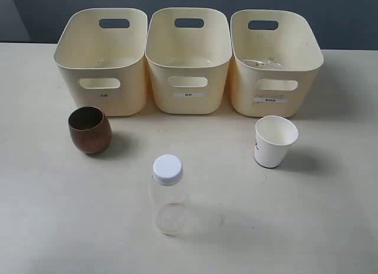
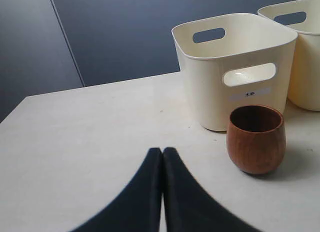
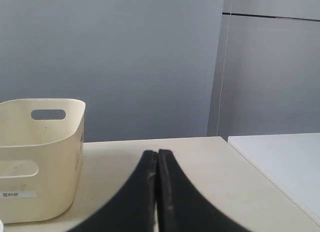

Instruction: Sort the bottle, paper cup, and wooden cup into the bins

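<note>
Three cream bins stand in a row at the back: left bin (image 1: 105, 61), middle bin (image 1: 188, 58), right bin (image 1: 273, 61). The dark brown wooden cup (image 1: 89, 130) stands upright in front of the left bin. The white paper cup (image 1: 274, 141) stands upright in front of the right bin. The clear bottle (image 1: 168, 194) with a white cap stands nearer the front, in the middle. Neither arm shows in the exterior view. My left gripper (image 2: 162, 151) is shut and empty, low over the table, short of the wooden cup (image 2: 256, 138) and left bin (image 2: 235, 67). My right gripper (image 3: 158, 153) is shut and empty beside the right bin (image 3: 42, 157).
The right bin holds some thin clear or white scraps (image 1: 263, 62) at its bottom. The table's right edge (image 3: 265, 177) runs close to my right gripper, with a white surface beyond it. A dark wall stands behind the bins.
</note>
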You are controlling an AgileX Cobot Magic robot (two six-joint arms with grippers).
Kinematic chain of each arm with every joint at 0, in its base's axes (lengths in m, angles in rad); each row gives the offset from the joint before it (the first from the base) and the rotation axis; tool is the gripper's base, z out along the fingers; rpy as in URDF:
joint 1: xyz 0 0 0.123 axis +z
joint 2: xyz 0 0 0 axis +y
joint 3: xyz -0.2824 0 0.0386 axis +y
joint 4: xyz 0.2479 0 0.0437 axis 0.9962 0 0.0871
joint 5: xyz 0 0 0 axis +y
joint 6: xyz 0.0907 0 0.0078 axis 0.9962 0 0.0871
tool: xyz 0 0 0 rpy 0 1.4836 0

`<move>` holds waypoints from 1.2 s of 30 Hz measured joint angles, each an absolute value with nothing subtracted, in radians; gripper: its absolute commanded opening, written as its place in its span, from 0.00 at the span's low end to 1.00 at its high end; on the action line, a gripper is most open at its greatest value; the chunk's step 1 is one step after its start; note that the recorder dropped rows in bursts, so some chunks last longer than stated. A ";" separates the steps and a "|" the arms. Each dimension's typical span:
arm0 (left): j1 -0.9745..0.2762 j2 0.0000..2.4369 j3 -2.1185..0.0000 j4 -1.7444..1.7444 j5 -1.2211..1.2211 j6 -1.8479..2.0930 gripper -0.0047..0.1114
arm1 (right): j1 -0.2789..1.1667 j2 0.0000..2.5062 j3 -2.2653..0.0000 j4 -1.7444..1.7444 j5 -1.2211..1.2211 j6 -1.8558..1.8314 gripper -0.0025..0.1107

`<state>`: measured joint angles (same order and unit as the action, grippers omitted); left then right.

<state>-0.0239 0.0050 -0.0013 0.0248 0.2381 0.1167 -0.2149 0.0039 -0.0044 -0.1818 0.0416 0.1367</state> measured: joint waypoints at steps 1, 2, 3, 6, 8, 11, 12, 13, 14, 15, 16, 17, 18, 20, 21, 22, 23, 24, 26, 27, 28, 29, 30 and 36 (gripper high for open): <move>-0.024 0.005 -0.001 0.025 0.238 0.117 0.04 | -0.215 0.004 -0.004 -0.182 0.042 0.137 0.01; -0.024 0.005 -0.001 0.025 0.238 0.117 0.04 | -0.215 0.004 -0.004 -0.182 0.042 0.137 0.01; -0.024 0.005 -0.001 0.025 0.238 0.117 0.04 | -0.215 0.004 -0.004 -0.182 0.042 0.137 0.01; -0.024 0.005 -0.001 0.025 0.238 0.117 0.04 | -0.215 0.004 -0.004 -0.182 0.042 0.137 0.01; -0.024 0.005 -0.001 0.025 0.238 0.117 0.04 | -0.215 0.004 -0.004 -0.182 0.042 0.137 0.01; -0.024 0.005 -0.001 0.025 0.238 0.117 0.04 | -0.215 0.004 -0.004 -0.182 0.042 0.137 0.01; -0.024 0.005 -0.001 0.025 0.238 0.117 0.04 | -0.215 0.004 -0.004 -0.182 0.042 0.137 0.01; -0.024 0.005 -0.001 0.025 0.238 0.117 0.04 | -0.215 0.004 -0.004 -0.182 0.042 0.137 0.01; -0.024 0.005 -0.001 0.025 0.238 0.117 0.04 | -0.215 0.004 -0.004 -0.182 0.042 0.137 0.01; -0.024 0.005 -0.001 0.025 0.238 0.117 0.04 | -0.215 0.004 -0.004 -0.182 0.042 0.137 0.01; -0.024 0.005 -0.001 0.025 0.238 0.117 0.04 | -0.215 0.004 -0.004 -0.182 0.042 0.137 0.01; -0.024 0.005 -0.001 0.025 0.238 0.117 0.04 | -0.215 0.004 -0.004 -0.182 0.042 0.137 0.01; -0.024 0.005 -0.001 0.025 0.238 0.117 0.04 | -0.215 0.004 -0.004 -0.182 0.042 0.137 0.01; -0.024 0.005 -0.001 0.025 0.238 0.117 0.04 | -0.215 0.004 -0.004 -0.182 0.042 0.137 0.01; -0.024 0.005 -0.001 0.025 0.238 0.117 0.04 | -0.215 0.004 -0.004 -0.185 0.042 0.137 0.01; -0.024 0.005 -0.001 0.025 0.238 0.117 0.04 | -0.215 0.004 -0.004 -0.198 0.042 0.137 0.01; -0.024 0.005 -0.001 0.025 0.238 0.117 0.04 | -0.215 0.004 -0.004 -0.210 0.039 0.135 0.01; -0.024 0.005 -0.001 0.025 0.238 0.117 0.04 | -0.215 0.004 -0.004 -0.236 0.035 0.135 0.01; -0.024 0.005 -0.001 0.025 0.238 0.117 0.04 | -0.215 0.004 -0.004 -0.245 0.031 0.135 0.01; -0.024 0.005 -0.001 0.025 0.238 0.117 0.04 | -0.215 0.004 -0.004 -0.248 0.030 0.135 0.01; -0.024 0.005 -0.001 0.025 0.238 0.117 0.04 | -0.215 0.004 -0.004 -0.250 0.028 0.135 0.01; -0.024 0.005 -0.001 0.025 0.238 0.117 0.04 | -0.215 0.004 -0.004 -0.250 0.020 0.135 0.01; -0.024 0.005 -0.001 0.025 0.238 0.117 0.04 | -0.215 0.004 -0.004 -0.243 0.000 0.148 0.01; -0.024 0.005 -0.001 0.025 0.238 0.117 0.04 | -0.215 0.004 -0.002 0.090 -0.101 0.275 0.01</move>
<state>-0.0239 0.0050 -0.0013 0.0248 0.2381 0.1167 -0.2149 0.0039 -0.0024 0.0900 -0.1010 0.2748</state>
